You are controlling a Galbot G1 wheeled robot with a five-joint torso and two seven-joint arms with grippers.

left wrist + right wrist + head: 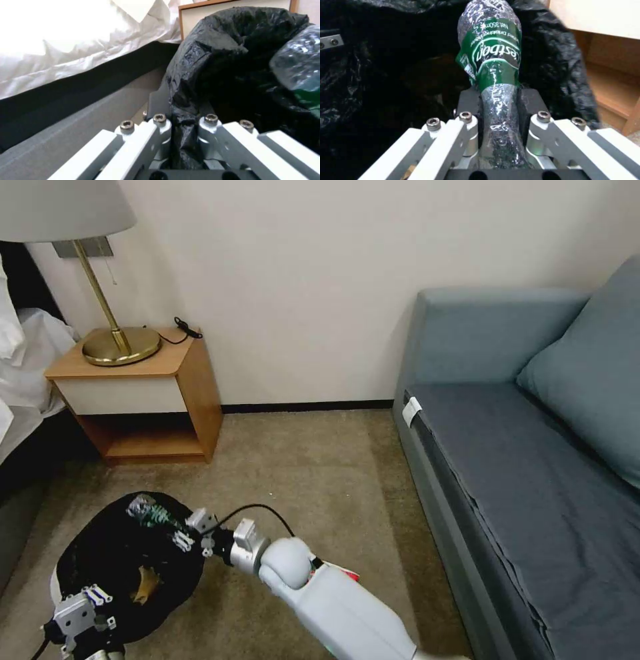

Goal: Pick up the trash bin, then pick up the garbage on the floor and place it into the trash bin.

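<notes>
Low by the bed, left gripper (100, 597) pinches the trash bin (100, 553) rim; right gripper (183, 530) clamps the clear bottle (491, 52) over its mouth.

The head view looks forward and down from high up over the carpet (313, 473), taking in nightstand (143, 393) and sofa (527, 467). The left wrist view sits close behind the left claw (181, 130), facing the trash bin (233, 62) rim and bed (66, 45). The right wrist view looks closely along the bottle (491, 57) into the same bin, which all three share.
</notes>
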